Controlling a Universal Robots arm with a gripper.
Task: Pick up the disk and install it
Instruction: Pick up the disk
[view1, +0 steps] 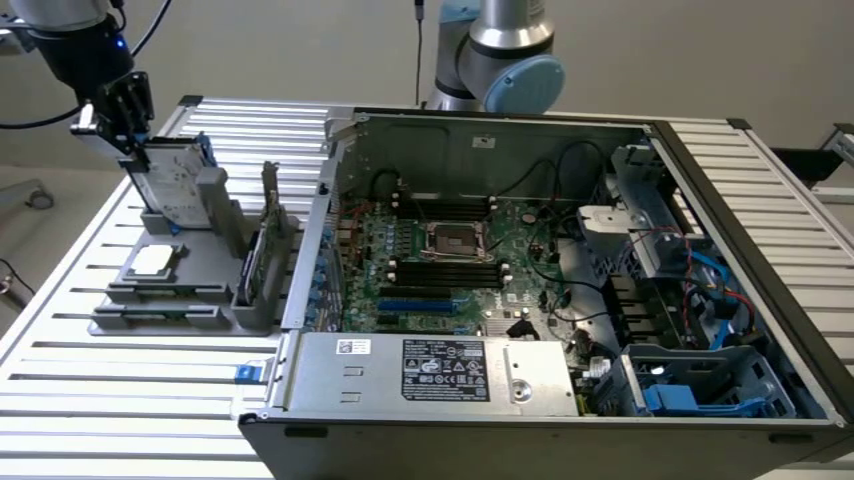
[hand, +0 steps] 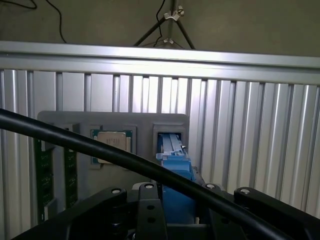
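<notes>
One axis matters: disk (view1: 178, 185) stands on edge in the holder (view1: 174, 300), long axis vertical, at 9 o'clock of the case (view1: 467, 140). Jaws directly above, half-closed, clamping its top edge.

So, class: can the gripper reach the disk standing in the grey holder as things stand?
Probably yes: the gripper sits right at the upright disk's top edge in the grey holder, with nothing visibly between them.

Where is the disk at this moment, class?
On the exterior view's left, the disk stands upright in the grey holder beside the open computer case, with its upper end at the gripper.
</notes>
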